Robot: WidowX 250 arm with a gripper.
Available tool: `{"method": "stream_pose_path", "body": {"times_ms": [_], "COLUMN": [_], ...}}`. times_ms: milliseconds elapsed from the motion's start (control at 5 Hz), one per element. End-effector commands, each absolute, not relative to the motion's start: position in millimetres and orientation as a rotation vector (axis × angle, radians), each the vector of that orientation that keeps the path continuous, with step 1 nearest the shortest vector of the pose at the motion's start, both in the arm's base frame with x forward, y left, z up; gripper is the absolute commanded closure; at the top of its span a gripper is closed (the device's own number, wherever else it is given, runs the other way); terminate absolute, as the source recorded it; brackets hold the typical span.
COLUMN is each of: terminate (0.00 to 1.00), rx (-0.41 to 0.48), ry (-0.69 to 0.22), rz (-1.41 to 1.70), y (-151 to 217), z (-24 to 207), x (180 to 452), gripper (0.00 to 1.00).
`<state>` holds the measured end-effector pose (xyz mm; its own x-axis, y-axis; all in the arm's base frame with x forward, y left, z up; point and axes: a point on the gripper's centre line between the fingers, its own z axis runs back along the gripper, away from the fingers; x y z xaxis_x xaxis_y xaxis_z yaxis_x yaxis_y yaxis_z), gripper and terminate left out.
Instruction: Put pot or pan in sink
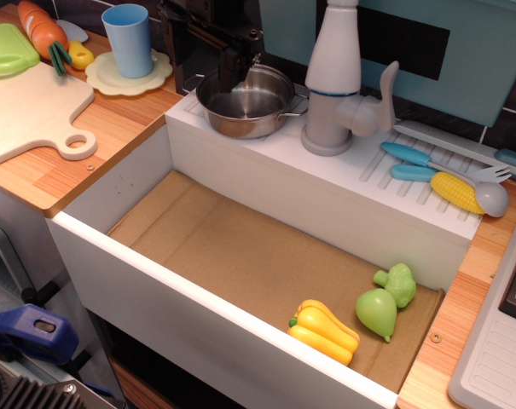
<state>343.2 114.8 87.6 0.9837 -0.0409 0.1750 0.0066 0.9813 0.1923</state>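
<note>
The pot sits on the ledge behind the sink.

Premises are presenting as a toy kitchen play set: white sink with cardboard floor, plastic faucet at upper centre, wooden counter at upper left, plastic yellow pepper lying lower right.

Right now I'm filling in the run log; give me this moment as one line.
phase: grasping | hand: at far rim of pot, closure unclear | pot: on ledge behind sink, not in it | sink holds: toy vegetables
</note>
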Motion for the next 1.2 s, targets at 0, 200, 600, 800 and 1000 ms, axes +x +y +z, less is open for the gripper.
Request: {"method": "stream_pose_path", "body": {"times_ms": [0, 200, 600, 800, 1000], "terminate": [0.0, 0.0, 0.0, 0.0, 0.0], "rx": [0.192, 0.233, 0.177, 0.142, 0.091], "ry": [-0.179, -0.235, -0.305, -0.336, -0.344], "rz": [-0.024, -0.157, -0.323, -0.36, -0.355], "y": [114.8, 108.1, 99.9, 93.0, 88.7], "z": [87.6, 85.7, 76.6, 68.8, 59.5], "x": [343.2, 346.2, 354.3, 350.9, 352.2], "gripper": [0.0, 0.0, 0.0, 0.0, 0.0]}}
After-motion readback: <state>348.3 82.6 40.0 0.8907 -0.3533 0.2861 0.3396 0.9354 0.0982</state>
